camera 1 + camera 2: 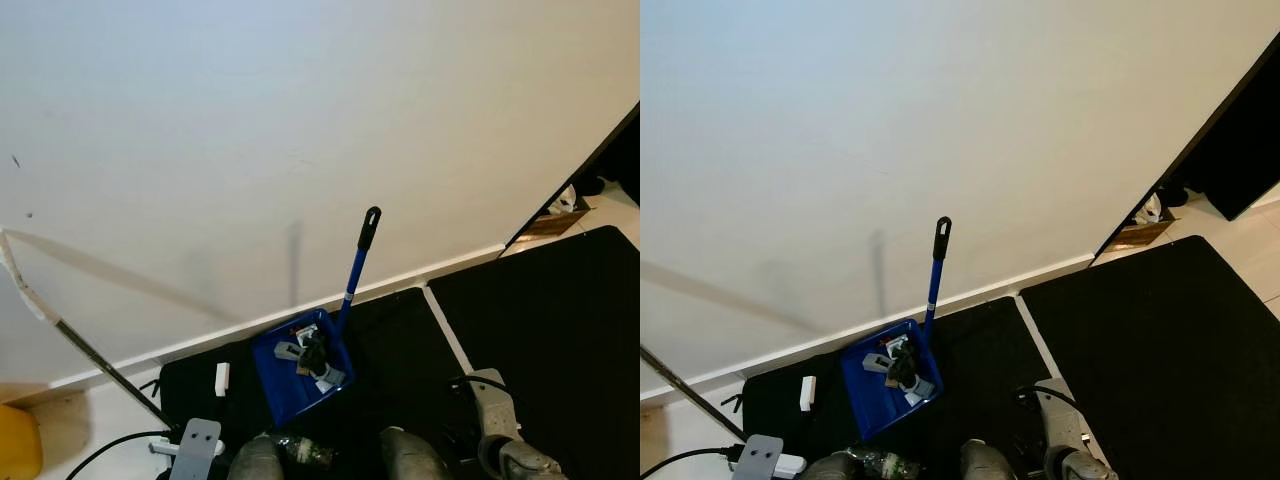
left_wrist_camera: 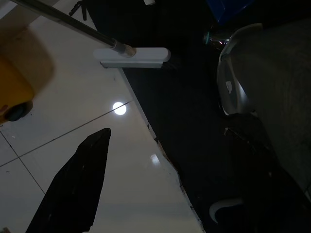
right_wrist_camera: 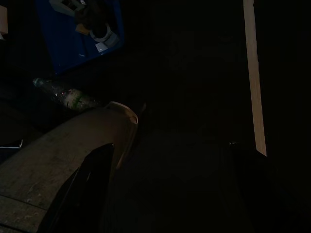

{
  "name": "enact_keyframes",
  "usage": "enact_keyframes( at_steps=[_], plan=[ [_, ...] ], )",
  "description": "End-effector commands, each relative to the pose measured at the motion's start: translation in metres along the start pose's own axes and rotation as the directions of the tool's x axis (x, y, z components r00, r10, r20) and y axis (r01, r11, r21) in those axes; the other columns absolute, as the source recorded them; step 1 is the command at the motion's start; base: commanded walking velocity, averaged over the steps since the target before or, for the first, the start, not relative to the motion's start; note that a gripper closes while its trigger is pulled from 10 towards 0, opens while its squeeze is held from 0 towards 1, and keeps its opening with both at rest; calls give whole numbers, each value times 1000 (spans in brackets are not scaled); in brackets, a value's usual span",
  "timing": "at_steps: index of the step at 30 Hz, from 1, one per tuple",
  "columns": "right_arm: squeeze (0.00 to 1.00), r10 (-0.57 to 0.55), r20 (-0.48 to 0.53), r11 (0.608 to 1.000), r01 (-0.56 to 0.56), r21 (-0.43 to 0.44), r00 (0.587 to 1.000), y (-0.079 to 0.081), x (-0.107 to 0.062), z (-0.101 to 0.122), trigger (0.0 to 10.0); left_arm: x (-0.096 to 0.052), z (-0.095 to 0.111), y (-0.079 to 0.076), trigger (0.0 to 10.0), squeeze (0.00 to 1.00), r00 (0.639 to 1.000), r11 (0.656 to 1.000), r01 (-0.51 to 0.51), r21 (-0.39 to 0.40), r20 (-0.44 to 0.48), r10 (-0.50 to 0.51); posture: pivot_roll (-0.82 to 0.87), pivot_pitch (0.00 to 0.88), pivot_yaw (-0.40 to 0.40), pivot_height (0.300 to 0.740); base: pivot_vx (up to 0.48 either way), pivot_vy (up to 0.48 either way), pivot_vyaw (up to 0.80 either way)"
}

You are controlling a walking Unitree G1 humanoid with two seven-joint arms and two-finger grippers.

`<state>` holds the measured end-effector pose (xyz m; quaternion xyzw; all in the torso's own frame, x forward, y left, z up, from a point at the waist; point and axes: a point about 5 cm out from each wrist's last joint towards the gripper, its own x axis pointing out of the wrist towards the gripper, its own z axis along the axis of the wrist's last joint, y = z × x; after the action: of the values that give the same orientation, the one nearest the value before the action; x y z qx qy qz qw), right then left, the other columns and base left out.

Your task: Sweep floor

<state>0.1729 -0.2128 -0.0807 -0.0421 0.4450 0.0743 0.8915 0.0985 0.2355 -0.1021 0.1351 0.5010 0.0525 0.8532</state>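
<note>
Left gripper (image 2: 160,184) jaws wide open, empty; right gripper (image 3: 165,194) same, above mat (image 3: 194,73).

1 dustpan (image 1: 300,370) (blue), 2 mats (image 1: 540,320), 1 bottle (image 3: 68,96)

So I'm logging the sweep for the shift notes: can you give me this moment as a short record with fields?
dustpan: blue plastic dustpan on the black floor mat, by the white wall
contents: small scraps of litter
handle: long blue handle, rising against the wall
bottle: clear plastic bottle lying on the mat near the robot's feet
left pincer: open, above the pale tiles
</note>
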Motion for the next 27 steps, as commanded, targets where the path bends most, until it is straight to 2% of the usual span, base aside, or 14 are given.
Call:
enact_keyframes(
  at_steps=[1,27],
  plan=[
    [0,5,-24,1000,-6,-10,1000,1,-1,-6,10000,-2,-8,-7,10000,0,999,1000,16,-3,-32,-16,60,109,-77,740,0,0,0],
    [0,17,-32,1000,-18,-16,999,2,-2,-10,10000,-5,-14,-8,10000,0,999,1000,17,5,-39,-16,66,106,-75,740,0,0,0]
  ],
)
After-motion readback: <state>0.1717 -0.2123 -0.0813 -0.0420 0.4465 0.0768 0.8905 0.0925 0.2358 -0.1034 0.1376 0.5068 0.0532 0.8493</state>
